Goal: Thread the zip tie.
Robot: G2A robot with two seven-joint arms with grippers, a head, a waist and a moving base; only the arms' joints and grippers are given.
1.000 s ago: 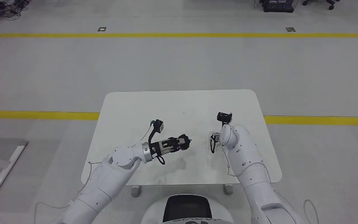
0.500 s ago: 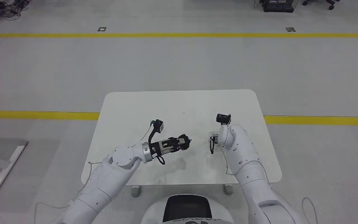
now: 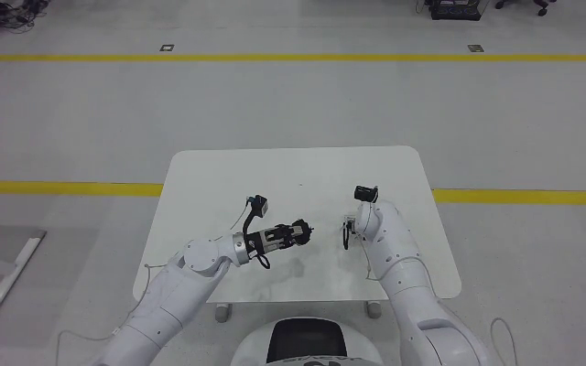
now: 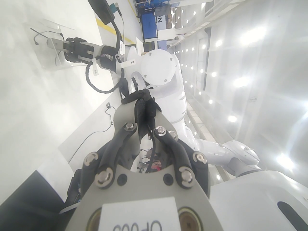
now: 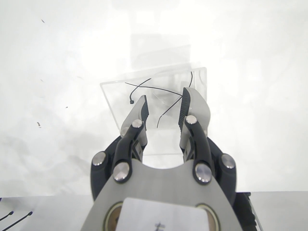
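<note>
top view: both arms sit over the near half of the table (image 3: 206, 178). your left gripper (image 3: 305, 230) hangs near the middle and your right gripper (image 3: 348, 231) is just to its right, the two near each other but apart. against the earlier frames, the right arm's elbow has drifted a little to the left. the gripper has kept about the same spot, and the left arm has not budged.

left wrist view: the left gripper (image 4: 144, 104) has its fingers pressed together, with a black strip (image 4: 142, 96) pinched at the tips. you cannot tell from here whether that strip is a tie. farther off, the right gripper (image 4: 51, 44) points at a clear plate (image 4: 45, 61) carrying thin zip ties (image 4: 36, 38).

right wrist view: the right gripper (image 5: 164, 104) is partly open and holds nothing. it hovers over the clear plate (image 5: 113, 97). zip ties lie crossed on the plate, and the tail of one runs into the gap between the fingers. thin dark things lie beyond the near edge.

this looks like the pickup step, with threading not yet begun. next you'd lower the gripper and close squarely on the tail. the tie is thin and lies flat on a slick plate, so it will likely slip.
</note>
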